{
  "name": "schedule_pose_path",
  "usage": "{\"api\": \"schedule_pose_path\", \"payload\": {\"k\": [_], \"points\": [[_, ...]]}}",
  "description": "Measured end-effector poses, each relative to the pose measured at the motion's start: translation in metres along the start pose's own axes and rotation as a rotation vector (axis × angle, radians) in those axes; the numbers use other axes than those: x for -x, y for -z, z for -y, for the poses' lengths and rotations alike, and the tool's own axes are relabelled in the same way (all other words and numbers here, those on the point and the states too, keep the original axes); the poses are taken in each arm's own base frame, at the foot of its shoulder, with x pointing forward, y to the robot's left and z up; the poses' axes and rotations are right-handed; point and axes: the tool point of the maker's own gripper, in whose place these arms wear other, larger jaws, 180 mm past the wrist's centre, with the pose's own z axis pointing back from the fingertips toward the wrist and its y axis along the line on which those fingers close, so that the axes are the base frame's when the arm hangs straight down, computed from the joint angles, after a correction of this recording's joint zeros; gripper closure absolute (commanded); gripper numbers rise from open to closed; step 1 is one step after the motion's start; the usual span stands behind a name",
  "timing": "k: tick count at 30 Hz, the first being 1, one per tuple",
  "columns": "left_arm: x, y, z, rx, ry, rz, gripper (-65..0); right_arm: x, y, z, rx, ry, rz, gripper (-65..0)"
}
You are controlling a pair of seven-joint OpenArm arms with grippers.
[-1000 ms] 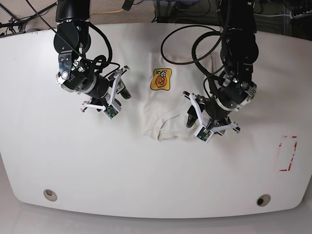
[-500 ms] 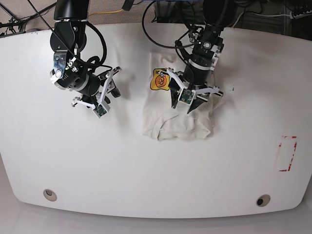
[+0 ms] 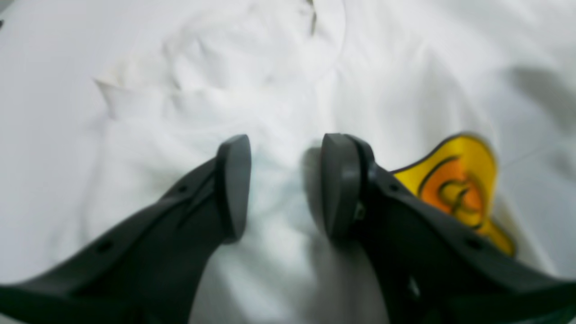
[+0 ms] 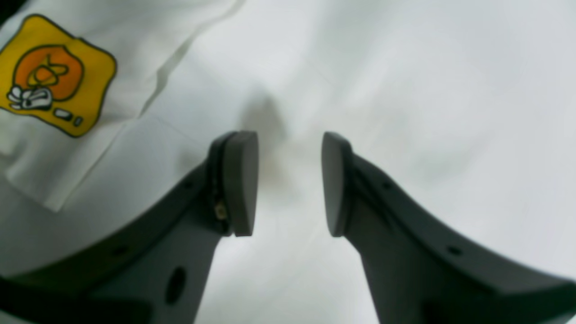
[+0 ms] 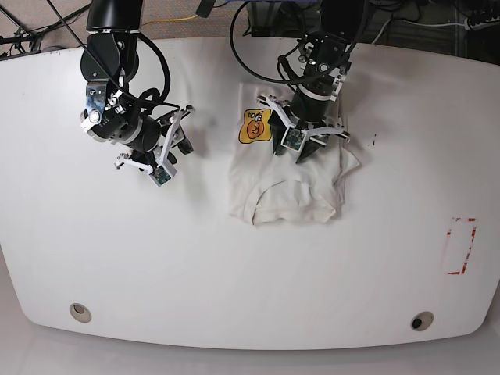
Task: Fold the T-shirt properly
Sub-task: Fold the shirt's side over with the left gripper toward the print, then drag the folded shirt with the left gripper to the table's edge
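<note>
A: Nearest the front edge of the white table (image 5: 250, 289), what do you make out?

B: Bare tabletop, then the T-shirt's (image 5: 285, 191) collar end, its neckline curving toward the front. The cream shirt lies a little right of the table's middle as a narrow, already doubled panel, sleeves tucked in, with a lump of loose cloth at its right edge.

A: And the grippers?

B: The left gripper (image 5: 299, 148) hangs over the middle of the shirt, just beside the yellow-orange graphic (image 5: 255, 127). In its wrist view the jaws stand partly apart with only cloth showing between them, pinching nothing. Whether the tips touch the fabric, I cannot tell.

A: Why there?

B: My guess is it is placed to press or pick at the panel's middle, so the next fold has a line to turn on.

A: The other arm?

B: The right gripper (image 5: 162, 156) sits off the shirt, over bare table to the left. Its jaws are likewise half open and empty. Its wrist view shows the graphic (image 4: 53, 74) and a folded edge off to one side. It seems parked clear so as not to drag the cloth.
</note>
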Motion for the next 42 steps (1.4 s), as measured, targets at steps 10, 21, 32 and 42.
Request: {"api": "schedule_pose_path", "payload": {"k": [10,21,32,42], "points": [[0.025,0.002,-0.055,-0.075,0.004,-0.021,-33.8,0.001,-0.001,0.001,0.004,-0.003,-0.003,-22.5],[0.062,-0.022,-0.164,-0.008,0.057,-0.145,-37.4,0.002,-0.001,0.002,0.004,-0.003,-0.006,-22.5],[0.108,-0.059,-0.326,-0.123,0.032,-0.346,-37.4,0.002,-0.001,0.001,0.002,-0.006,-0.005,-22.5],[0.137,-0.115,-0.404,-0.212,-0.017,-0.537,-37.4,-0.003,-0.003,0.000,0.003,-0.015,0.008,-22.5]]}}
